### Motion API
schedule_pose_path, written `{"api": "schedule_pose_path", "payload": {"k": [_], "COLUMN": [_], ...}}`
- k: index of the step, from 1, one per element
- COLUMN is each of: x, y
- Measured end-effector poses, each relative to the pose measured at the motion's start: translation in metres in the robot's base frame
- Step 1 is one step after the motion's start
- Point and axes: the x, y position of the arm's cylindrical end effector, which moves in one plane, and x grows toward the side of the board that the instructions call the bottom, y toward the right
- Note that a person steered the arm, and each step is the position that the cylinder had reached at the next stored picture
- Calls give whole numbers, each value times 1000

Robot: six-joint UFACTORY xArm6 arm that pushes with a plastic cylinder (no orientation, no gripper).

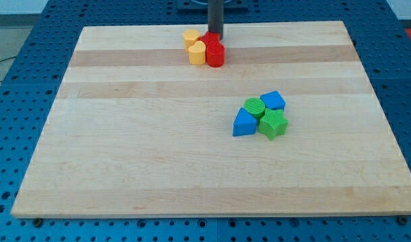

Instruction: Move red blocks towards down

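Two red blocks sit near the view's top centre: a red cylinder in front and a second red block of unclear shape just behind it. My tip comes down at the view's top, right behind the rear red block, touching or almost touching it. Two yellow blocks press against the reds on their left: a yellow heart and a yellow block behind it.
A cluster lies right of centre on the wooden board: a blue block, a green cylinder, a blue wedge-like block and a green star-like block. A blue pegboard surrounds the board.
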Motion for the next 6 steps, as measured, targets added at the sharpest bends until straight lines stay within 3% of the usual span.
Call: {"api": "schedule_pose_path", "payload": {"k": [6], "x": [9], "y": [-1]}}
